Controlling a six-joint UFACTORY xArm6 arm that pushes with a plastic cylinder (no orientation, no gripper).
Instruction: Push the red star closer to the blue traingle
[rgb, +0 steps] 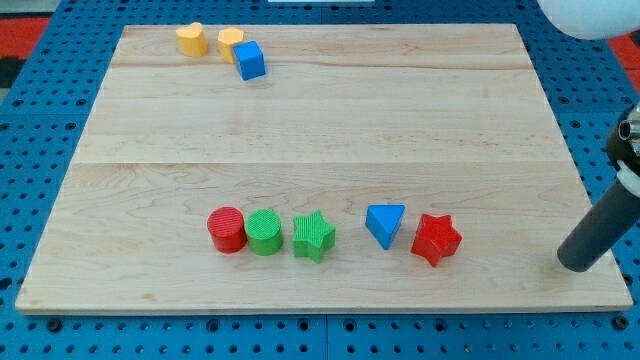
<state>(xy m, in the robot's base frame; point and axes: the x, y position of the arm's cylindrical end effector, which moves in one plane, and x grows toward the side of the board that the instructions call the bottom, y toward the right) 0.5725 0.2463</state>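
Note:
The red star (436, 239) lies on the wooden board at the lower right, just right of the blue triangle (385, 224), with a small gap between them. My tip (576, 264) is the lower end of the dark rod that comes in from the view's right edge. It rests on the board to the right of the red star, well apart from it and a little lower in the view.
A red cylinder (227, 229), a green cylinder (265, 232) and a green star (314, 236) stand in a row left of the blue triangle. A yellow heart (192, 40), a yellow hexagon (231, 44) and a blue cube (250, 60) sit at the top left. The board's right edge (590, 200) is close to my tip.

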